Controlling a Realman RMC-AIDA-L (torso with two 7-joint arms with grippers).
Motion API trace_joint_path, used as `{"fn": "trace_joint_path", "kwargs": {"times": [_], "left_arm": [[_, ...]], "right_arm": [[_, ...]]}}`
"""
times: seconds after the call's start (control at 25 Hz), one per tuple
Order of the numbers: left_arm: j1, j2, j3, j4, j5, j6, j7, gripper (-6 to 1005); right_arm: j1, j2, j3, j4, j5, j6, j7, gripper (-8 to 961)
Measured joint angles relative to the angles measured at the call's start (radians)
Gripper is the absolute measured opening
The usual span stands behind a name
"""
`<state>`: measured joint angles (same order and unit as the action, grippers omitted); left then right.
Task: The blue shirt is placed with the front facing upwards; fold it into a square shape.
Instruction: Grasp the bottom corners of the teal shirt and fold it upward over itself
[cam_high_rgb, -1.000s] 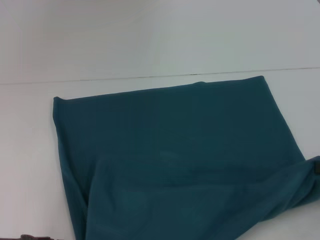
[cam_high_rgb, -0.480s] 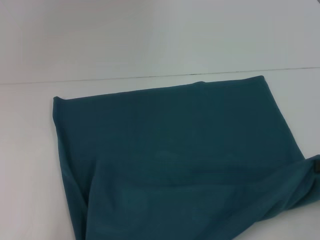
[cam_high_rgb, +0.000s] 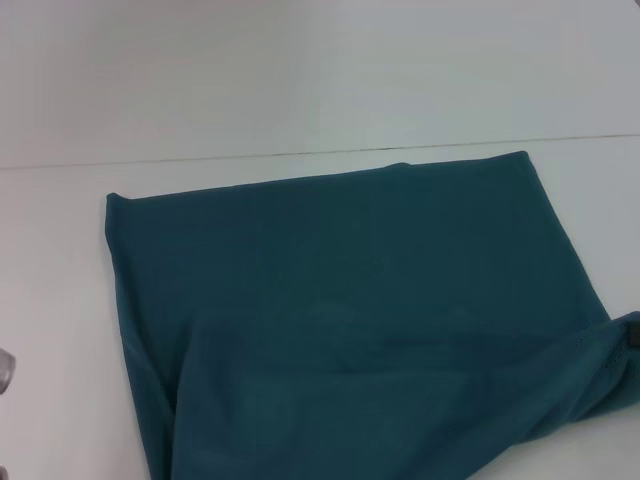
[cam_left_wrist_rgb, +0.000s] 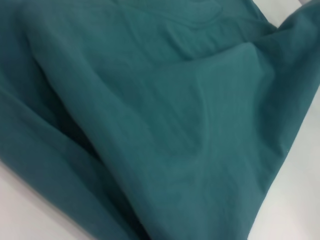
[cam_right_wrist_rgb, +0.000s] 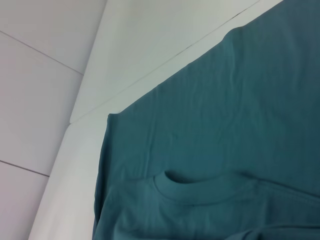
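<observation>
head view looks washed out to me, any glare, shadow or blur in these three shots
Head view: even, flat light, no glare, only faint shading along the folds of the blue shirt on the white table. Left wrist view: soft shadows in the creases, cloth slightly soft. Right wrist view: even light, collar ridge casts a thin shadow.

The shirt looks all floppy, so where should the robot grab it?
Probably at the loose near-left part of the shirt, coming from the robot's left side. That flap lies rumpled over the flat layer, so its edge is likely easier to pinch. The far edge lies flat on the table, giving less to catch.
</observation>
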<state>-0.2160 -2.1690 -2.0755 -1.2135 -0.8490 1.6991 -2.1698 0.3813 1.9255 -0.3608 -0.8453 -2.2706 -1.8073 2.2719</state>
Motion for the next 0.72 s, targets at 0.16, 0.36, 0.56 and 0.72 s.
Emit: {"fn": "trace_joint_path", "kwargs": {"times": [0.16, 0.36, 0.56, 0.72], "left_arm": [[-0.002, 0.0, 0.006, 0.008, 0.0, 0.002, -0.002, 834], [-0.003, 0.0, 0.028, 0.011, 0.019, -0.009, -0.009, 821], [-0.004, -0.003, 0.086, -0.003, 0.045, -0.048, -0.026, 733], [-0.001, -0.005, 0.117, -0.028, 0.048, -0.07, -0.038, 635]], "right_arm": [[-0.004, -0.004, 0.0, 0.0, -0.001, 0.0, -0.001, 49], [-0.01, -0.005, 0.0, 0.001, -0.001, 0.0, -0.007, 49], [-0.01, -0.005, 0.0, 0.014, -0.002, -0.004, -0.014, 50], [-0.013, -0.005, 0.001, 0.015, -0.004, -0.009, -0.014, 50]]}}
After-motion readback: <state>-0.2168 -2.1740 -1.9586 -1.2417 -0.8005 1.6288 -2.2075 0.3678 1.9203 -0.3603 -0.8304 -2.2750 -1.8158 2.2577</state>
